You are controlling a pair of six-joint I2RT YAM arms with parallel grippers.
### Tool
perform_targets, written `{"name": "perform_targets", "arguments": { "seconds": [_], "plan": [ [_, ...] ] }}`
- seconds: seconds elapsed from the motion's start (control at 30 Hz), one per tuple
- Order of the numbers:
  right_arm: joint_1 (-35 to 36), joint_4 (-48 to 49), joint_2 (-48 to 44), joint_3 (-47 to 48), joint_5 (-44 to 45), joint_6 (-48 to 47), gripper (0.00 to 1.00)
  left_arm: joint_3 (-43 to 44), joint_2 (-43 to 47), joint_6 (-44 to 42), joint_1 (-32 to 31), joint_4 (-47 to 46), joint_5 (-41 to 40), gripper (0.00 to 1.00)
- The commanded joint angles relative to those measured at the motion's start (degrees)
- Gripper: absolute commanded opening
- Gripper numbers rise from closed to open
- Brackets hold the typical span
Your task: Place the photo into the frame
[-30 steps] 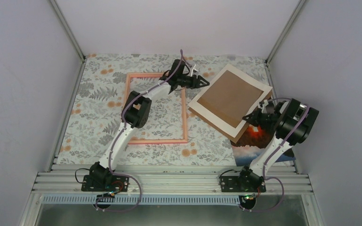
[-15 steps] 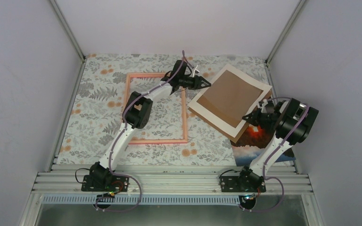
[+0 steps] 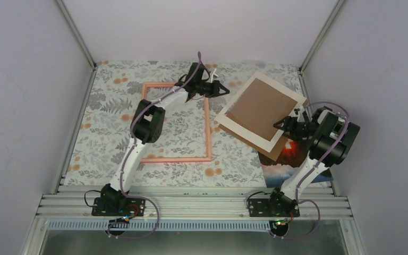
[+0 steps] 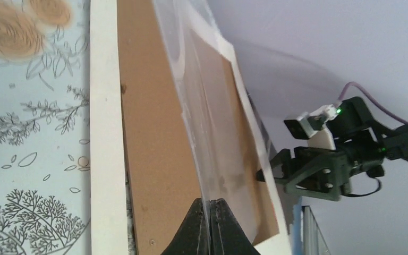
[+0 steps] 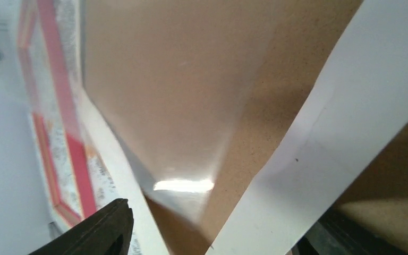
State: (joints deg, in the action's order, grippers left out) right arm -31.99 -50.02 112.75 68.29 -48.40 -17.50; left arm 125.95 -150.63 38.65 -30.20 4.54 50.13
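Observation:
The photo [image 3: 282,166] lies face up at the near right, partly under the brown backing board [image 3: 260,106] and my right arm. The pink frame [image 3: 208,133] lies flat left of centre, also visible as the pink frame [image 5: 58,106] in the right wrist view. My left gripper [image 3: 224,90] is shut on the edge of a clear flexible sheet [image 4: 207,133]; its jaws [image 4: 211,206] pinch the sheet, which curves up off the board [image 4: 154,159]. My right gripper [image 3: 278,125] stands open at the board's near-right edge; between its fingers [image 5: 101,228] nothing is pinched.
A white border mat [image 3: 276,84] lies on the brown board, tilted toward the back right corner; a strip of the mat [image 5: 340,133] crosses the right wrist view. Enclosure walls and metal posts ring the floral table [image 3: 101,138].
My left gripper has closed on the clear sheet and drawn back a little to the left. My right gripper has opened and released the stack's edge; the mat and board shifted slightly.

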Motion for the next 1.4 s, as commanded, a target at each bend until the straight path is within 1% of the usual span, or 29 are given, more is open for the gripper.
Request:
{"name": "perform_targets", "arguments": {
  "seconds": [0.0,0.13,0.17,0.23,0.3,0.33,0.43,0.53,0.6,0.63,0.73,0.9,1.0,1.07,1.2,1.3,1.37],
  "plan": [
    [-1.50,4.13,-3.30,0.36,14.90,1.11,0.75,-3.13,10.22,1.40,1.84,-3.95,0.25,0.02],
    [-2.63,5.43,-6.04,0.05,19.88,2.94,0.82,-8.96,16.00,1.47,3.87,-4.51,-0.87,0.02],
    [-2.70,5.35,-6.83,0.13,18.88,2.79,0.84,-11.95,17.52,1.77,4.80,-4.58,-1.10,0.02],
    [-2.58,4.59,-7.74,0.48,14.68,3.00,0.87,-17.50,21.06,2.41,6.35,-5.07,-1.44,0.02],
    [-2.20,4.03,-8.64,0.72,8.23,3.61,0.90,-23.78,25.04,2.48,7.96,-5.11,-2.00,0.02],
    [-1.76,4.02,-9.20,0.72,4.97,4.06,0.94,-26.98,27.07,2.39,8.83,-5.08,-2.48,0.02],
    [0.68,4.86,-10.60,-0.52,-3.77,5.29,0.94,-36.57,33.89,1.10,11.39,-3.91,-4.93,0.03],
    [4.69,6.79,-11.26,-2.84,-9.56,7.63,0.92,-45.13,40.54,-1.88,13.41,-1.31,-7.59,0.02],
    [8.17,9.14,-11.62,-5.27,-11.55,10.10,0.91,-50.55,43.22,-2.89,14.72,0.21,-8.80,0.02],
    [9.95,11.30,-11.85,-6.46,-12.25,11.20,0.88,-53.25,44.34,-2.88,15.25,0.53,-9.45,0.02],
    [15.50,17.10,-11.69,-9.55,-13.10,15.64,0.87,-60.11,46.62,-2.11,16.89,-0.35,-10.22,0.02],
    [21.73,22.20,-7.94,-9.06,-12.71,19.74,0.87,-65.24,47.28,-3.65,19.62,1.74,-12.18,0.02],
    [24.71,23.04,-4.52,-6.65,-13.63,21.83,0.85,-68.37,46.91,-2.63,21.70,2.51,-12.45,0.02],
    [26.86,22.09,-3.38,-5.35,-13.31,21.51,0.84,-69.58,46.90,-2.72,22.89,3.49,-12.60,0.02],
    [30.01,23.22,-3.96,-8.16,-13.17,22.61,0.84,-69.71,47.85,-4.38,24.80,6.28,-13.05,0.02],
    [32.11,25.30,-4.20,-10.26,-13.39,24.33,0.84,-70.73,48.60,-3.91,25.10,6.28,-12.59,0.02],
    [33.73,25.66,-3.28,-9.54,-14.00,25.03,0.83,-71.93,48.79,-2.95,25.02,5.49,-12.05,0.02]
  ]
}}
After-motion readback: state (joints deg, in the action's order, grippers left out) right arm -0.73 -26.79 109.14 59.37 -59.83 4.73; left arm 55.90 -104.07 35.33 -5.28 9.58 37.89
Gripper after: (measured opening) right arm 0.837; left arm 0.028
